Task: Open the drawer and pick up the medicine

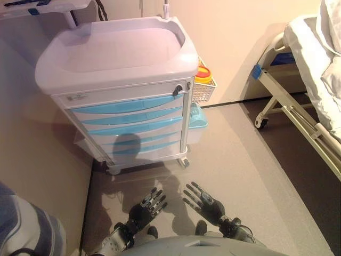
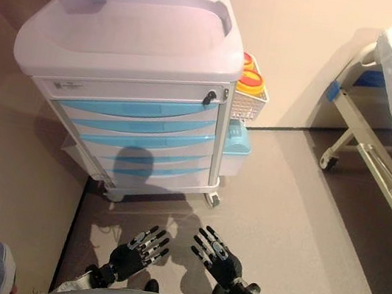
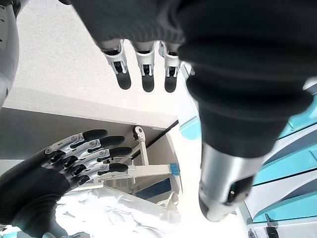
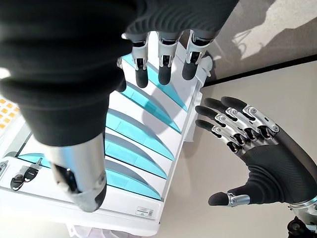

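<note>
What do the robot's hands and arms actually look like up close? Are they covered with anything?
Each hand, left and right, has slim silver fingers with dark tips and a separate thumb. A dark ribbed cover wraps the back of the hand and the wrist like a glove. Behind it, the forearms are smooth silver-grey metal. No markings can be made out on them.

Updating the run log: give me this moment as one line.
stage: before reach | drawers: all shut | medicine: not visible | left hand: open, empty, low before cart | right hand: open, empty
</note>
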